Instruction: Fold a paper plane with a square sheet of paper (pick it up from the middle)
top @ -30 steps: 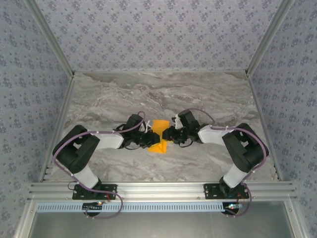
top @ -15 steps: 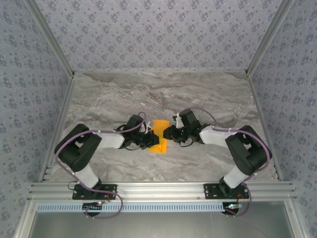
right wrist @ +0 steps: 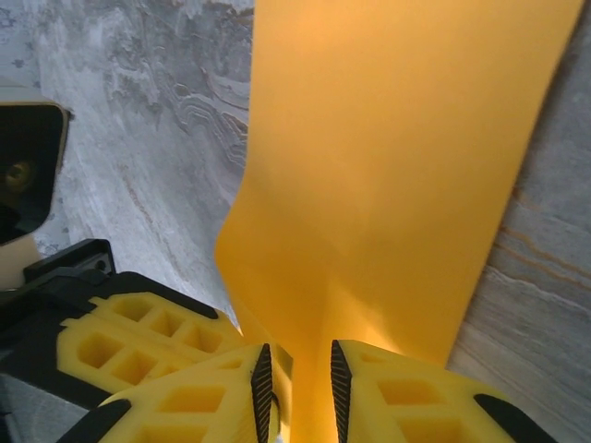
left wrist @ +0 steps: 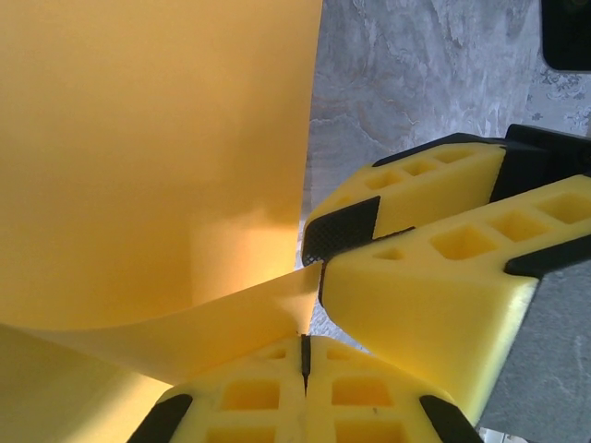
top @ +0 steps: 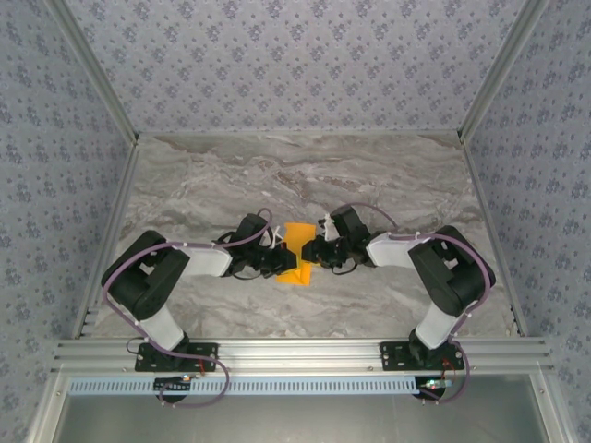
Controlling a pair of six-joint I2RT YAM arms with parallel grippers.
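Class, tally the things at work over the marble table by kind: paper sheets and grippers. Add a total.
Orange paper sheet: 1
Grippers: 2 (left gripper, right gripper)
Total: 3

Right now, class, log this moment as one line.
left gripper: shut on orange paper | right gripper: jaws narrowly apart astride it
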